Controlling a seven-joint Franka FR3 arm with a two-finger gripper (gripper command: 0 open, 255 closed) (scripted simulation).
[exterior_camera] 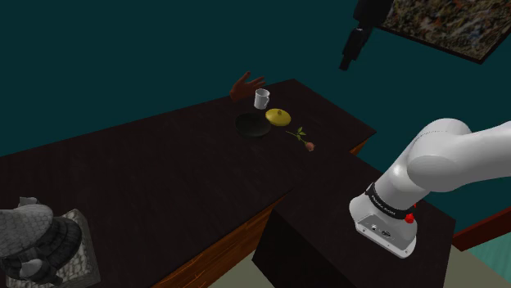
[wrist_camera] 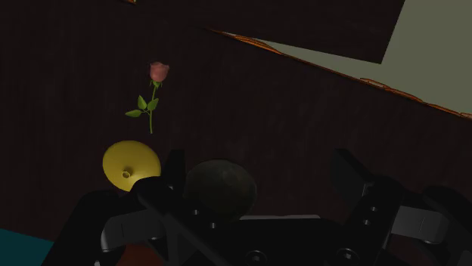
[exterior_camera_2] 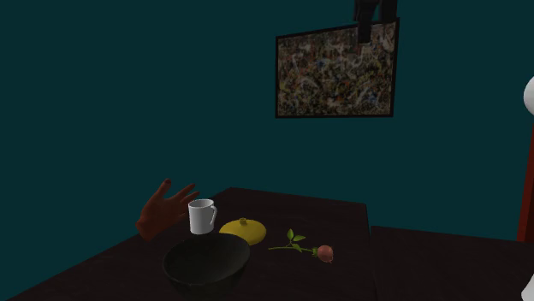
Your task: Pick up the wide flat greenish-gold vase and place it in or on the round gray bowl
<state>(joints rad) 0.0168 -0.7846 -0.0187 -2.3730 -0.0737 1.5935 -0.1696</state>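
The wide flat vase (exterior_camera: 278, 117) (exterior_camera_2: 244, 229) (wrist_camera: 130, 165) is yellow-gold with a small neck. It stands on the dark table beside the round dark bowl (exterior_camera: 252, 125) (exterior_camera_2: 207, 259) (wrist_camera: 219, 187), nearly touching its rim. My black gripper (exterior_camera: 352, 51) (exterior_camera_2: 373, 19) (wrist_camera: 261, 168) hangs high above the table, well clear of both. It looks down on them. In the wrist view its two fingers (wrist_camera: 174, 170) stand wide apart with nothing between them.
A white mug (exterior_camera: 261, 99) (exterior_camera_2: 201, 216) and a brown hand sculpture (exterior_camera: 246, 86) (exterior_camera_2: 163, 209) stand behind the bowl. A pink rose (exterior_camera: 303, 139) (exterior_camera_2: 308, 250) (wrist_camera: 153, 94) lies beside the vase. A grey stone-like figure (exterior_camera: 37, 241) sits at the shoulder view's lower left. A framed picture (exterior_camera_2: 336, 70) hangs on the wall.
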